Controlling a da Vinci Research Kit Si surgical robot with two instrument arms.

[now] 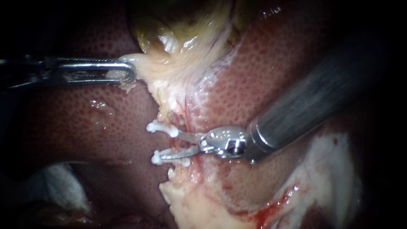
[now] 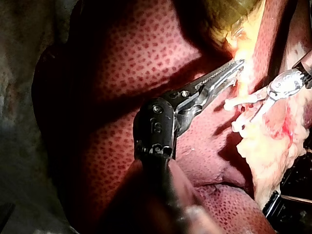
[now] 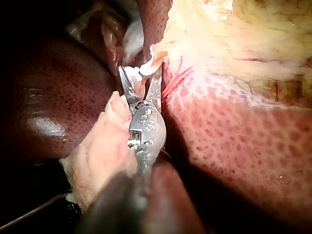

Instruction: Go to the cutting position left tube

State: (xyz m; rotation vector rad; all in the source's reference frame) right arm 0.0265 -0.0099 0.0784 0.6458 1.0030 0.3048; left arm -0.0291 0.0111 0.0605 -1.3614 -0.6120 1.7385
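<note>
1. The dark red, speckled liver fills the background. A white gauze-like patch lies at the lower left, and the yellow-green gallbladder sits at the top centre.
2. The left instrument comes in level from the left. Its end effector is a pair of long, serrated, windowed jaws pressed together on the edge of the pale tissue that hangs below the gallbladder. That edge is drawn out to a point at the jaws. The left wrist view shows the same pinch.
3. The tube is a thin reddish strand running down the pale band in the middle, between the liver surfaces. Two white clips cross it, an upper clip and a lower clip, and their ends stick out to the left.
4. The right instrument has a grey shaft that comes down from the upper right. Its end effector is two slim blades, spread apart. One blade lies just beside the upper clip and the other runs along the lower clip, with the stretch of tube between the clips in the gap. I cannot tell whether the blades touch it.
5. In all there are two instruments, two clips and one tube I can make out.
6. At the lower right is a blood-streaked pale flap.
</note>
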